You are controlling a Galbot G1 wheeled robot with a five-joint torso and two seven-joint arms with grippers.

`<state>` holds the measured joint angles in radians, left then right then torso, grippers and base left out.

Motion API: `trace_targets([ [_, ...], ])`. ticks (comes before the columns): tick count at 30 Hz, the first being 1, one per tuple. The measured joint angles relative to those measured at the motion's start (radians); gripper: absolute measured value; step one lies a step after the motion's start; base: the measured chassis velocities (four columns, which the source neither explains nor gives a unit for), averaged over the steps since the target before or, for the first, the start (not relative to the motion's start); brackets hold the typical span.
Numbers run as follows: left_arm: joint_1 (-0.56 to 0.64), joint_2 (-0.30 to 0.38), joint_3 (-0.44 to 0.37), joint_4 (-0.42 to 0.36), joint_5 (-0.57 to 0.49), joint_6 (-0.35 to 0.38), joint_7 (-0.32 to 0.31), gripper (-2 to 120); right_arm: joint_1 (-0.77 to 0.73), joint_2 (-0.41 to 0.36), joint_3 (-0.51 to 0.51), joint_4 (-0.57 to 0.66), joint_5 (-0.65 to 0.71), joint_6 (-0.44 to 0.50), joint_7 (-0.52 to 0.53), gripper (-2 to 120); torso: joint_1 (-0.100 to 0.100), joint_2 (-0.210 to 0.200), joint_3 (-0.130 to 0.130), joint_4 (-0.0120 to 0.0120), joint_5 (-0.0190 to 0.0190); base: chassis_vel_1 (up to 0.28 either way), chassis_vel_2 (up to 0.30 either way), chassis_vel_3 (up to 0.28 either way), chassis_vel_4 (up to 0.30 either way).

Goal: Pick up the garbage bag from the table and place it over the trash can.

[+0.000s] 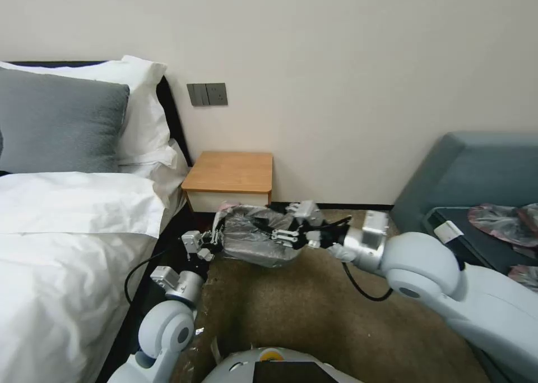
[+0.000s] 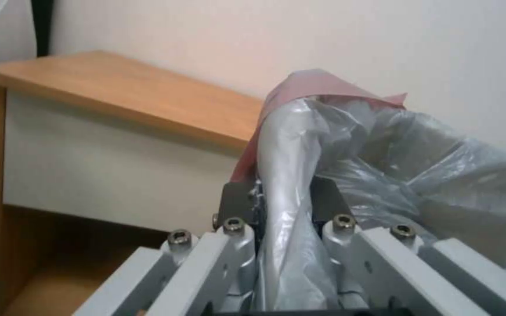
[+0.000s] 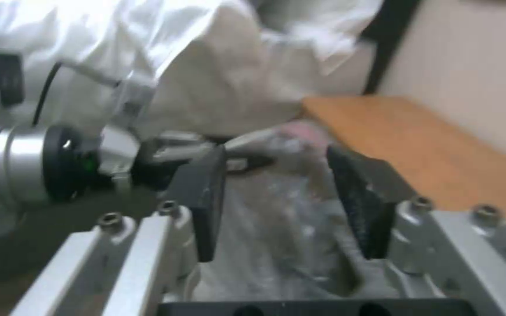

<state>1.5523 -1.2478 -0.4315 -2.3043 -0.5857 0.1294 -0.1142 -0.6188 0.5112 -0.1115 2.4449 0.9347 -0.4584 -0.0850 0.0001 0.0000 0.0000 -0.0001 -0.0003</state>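
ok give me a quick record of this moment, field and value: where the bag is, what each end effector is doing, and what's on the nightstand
garbage bag: off the table, held in the air in front of it above the carpet
left end effector: shut on the bag's left edge
right end effector: open, fingers above the middle of the bag
table: nothing visible on its top
trash can: not visible

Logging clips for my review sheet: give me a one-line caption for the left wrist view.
Left gripper pinches a fold of the garbage bag beside the table.
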Motion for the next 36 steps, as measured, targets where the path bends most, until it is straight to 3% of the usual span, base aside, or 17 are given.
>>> trace_targets([
  [3, 0.0, -0.004, 0.005, 0.001, 0.013, -0.001, 0.007, 8, 0.14, 0.045, -0.153, -0.036, -0.06, -0.042, -0.024, 32, 0.0, 0.0, 0.0, 0.0003, 0.0003, 0.0, 0.0, 0.0, 0.0],
  [12, 0.009, -0.011, -0.01, -0.005, 0.017, 0.0, 0.018, 8, 0.368, 0.162, -0.383, -0.151, -0.111, -0.174, -0.012, 0, 0.0, 0.0, 0.0, 0.0002, 0.0, 0.0, 0.0, 0.0, 0.0],
  [21, 0.013, -0.014, -0.026, -0.019, 0.014, 0.001, 0.024, 8, 0.435, 0.213, -0.492, -0.222, -0.087, -0.274, 0.102, 0, 0.0, 0.0, 0.0, 0.0, 0.0002, 0.0, 0.0, 0.0, 0.0],
  [36, 0.009, -0.018, -0.026, -0.029, 0.01, -0.002, 0.041, 8, 0.512, 0.283, -0.65, -0.311, 0.001, -0.277, 0.324, 0, 0.0, 0.0, 0.0, 0.0, 0.0002, 0.0, 0.0, 0.0, 0.0],
])
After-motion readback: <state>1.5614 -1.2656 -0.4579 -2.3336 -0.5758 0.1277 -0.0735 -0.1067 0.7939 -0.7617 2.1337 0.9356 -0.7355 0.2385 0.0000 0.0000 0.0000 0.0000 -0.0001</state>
